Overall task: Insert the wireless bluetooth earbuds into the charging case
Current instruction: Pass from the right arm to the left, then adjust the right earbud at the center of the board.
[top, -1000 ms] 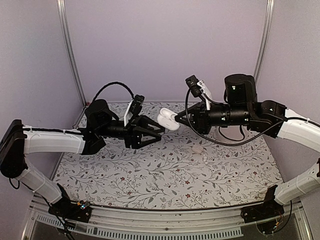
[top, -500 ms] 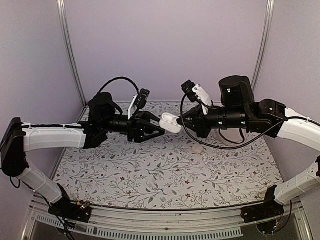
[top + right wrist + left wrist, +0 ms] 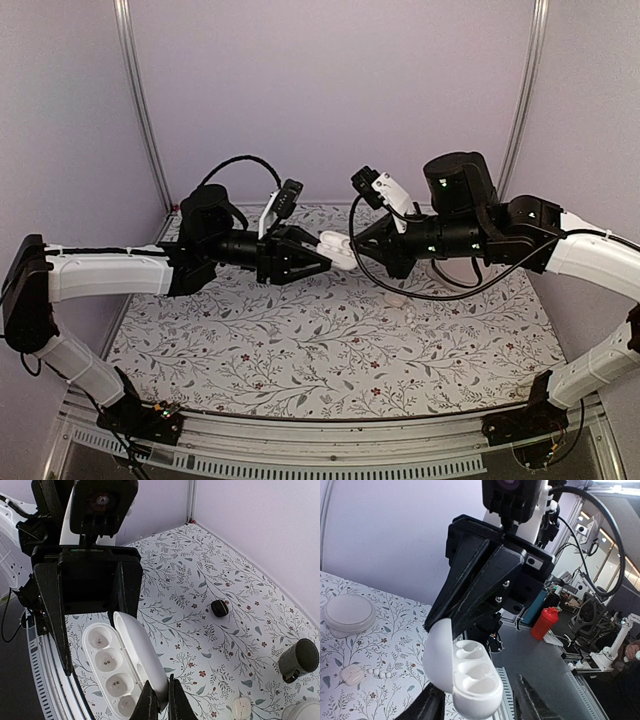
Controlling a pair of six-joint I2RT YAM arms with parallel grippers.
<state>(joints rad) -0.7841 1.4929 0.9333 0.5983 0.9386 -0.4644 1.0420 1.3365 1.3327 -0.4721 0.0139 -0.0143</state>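
Our right hand (image 3: 161, 700) is clenched on the charging case (image 3: 335, 248), with its two fingers pressed close together on the edge of the open lid (image 3: 140, 650). It holds the case in the air above the patterned table (image 3: 300, 350), out in front of its fingertips. The lid stands up from the body. Beside it, the row of wells (image 3: 112, 672) faces the right wrist camera, each one looking empty.

Our left hand (image 3: 322, 256) comes in from the opposite side, tip to tip with the right one, and its grip is released. Its spread fingers (image 3: 431, 707) sit on either side of the case body. One finger is just beside the shell and the other stands apart from it. We cannot tell whether either of them touches.

Down on the table, under the right hand and a little to its side, lies a small white piece (image 3: 241, 707). It is too small for us to say whether it is an earbud. A round white dish (image 3: 349, 614) sits near it. Farther out from the right hand are a small black knob (image 3: 218, 607) and a dark cup (image 3: 299, 659).
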